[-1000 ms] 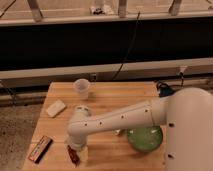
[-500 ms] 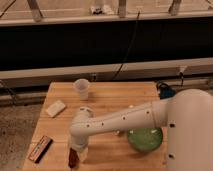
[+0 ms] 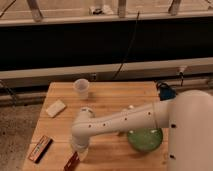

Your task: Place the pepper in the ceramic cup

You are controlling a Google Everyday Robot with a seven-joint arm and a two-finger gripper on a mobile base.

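The pepper (image 3: 71, 162) is a small dark red-brown chili lying at the table's front edge, left of centre, partly cut off by the bottom of the view. The white ceramic cup (image 3: 81, 88) stands upright at the back of the table, far from the pepper. My gripper (image 3: 78, 150) hangs under the white wrist, right at the pepper's upper end and seemingly touching it. The wrist hides most of the gripper.
A flat brown-orange bar (image 3: 40, 148) lies at the front left. A pale block (image 3: 55, 107) lies at the left. A green bowl (image 3: 145, 140) sits at the front right under my arm (image 3: 130, 119). A blue object (image 3: 165, 92) is at the back right. The wooden table (image 3: 107, 100) ends near a dark wall.
My wrist and gripper have moved down and toward the front edge, closing onto the pepper. The cup, bar, block and bowl have not moved.
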